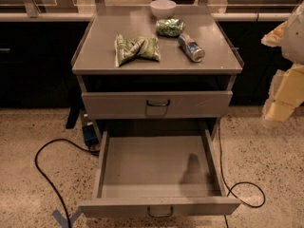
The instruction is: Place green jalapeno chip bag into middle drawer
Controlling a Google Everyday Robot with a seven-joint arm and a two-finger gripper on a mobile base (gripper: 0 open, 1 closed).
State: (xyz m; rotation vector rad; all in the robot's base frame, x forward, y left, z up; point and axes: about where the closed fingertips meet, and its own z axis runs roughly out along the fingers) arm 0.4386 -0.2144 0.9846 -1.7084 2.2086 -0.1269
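Bag (137, 49) lies flat on bench (95, 44), left of centre, pinched at middle, untouched. Open drawer (152, 163) below, pulled fully out, tray bare.

End effector (284, 96) off to right of bench, well apart from bag; wide open.

Step in hand, by judgement: reach and grasp.
- Come from above and grip at pinched waist.
- Keep clear of can (191, 47) and dark green packet (169, 27) nearby.
- Lift high enough to clear bench lip.
- Carry forward past closed drawer (123, 104), release low over tray centre.
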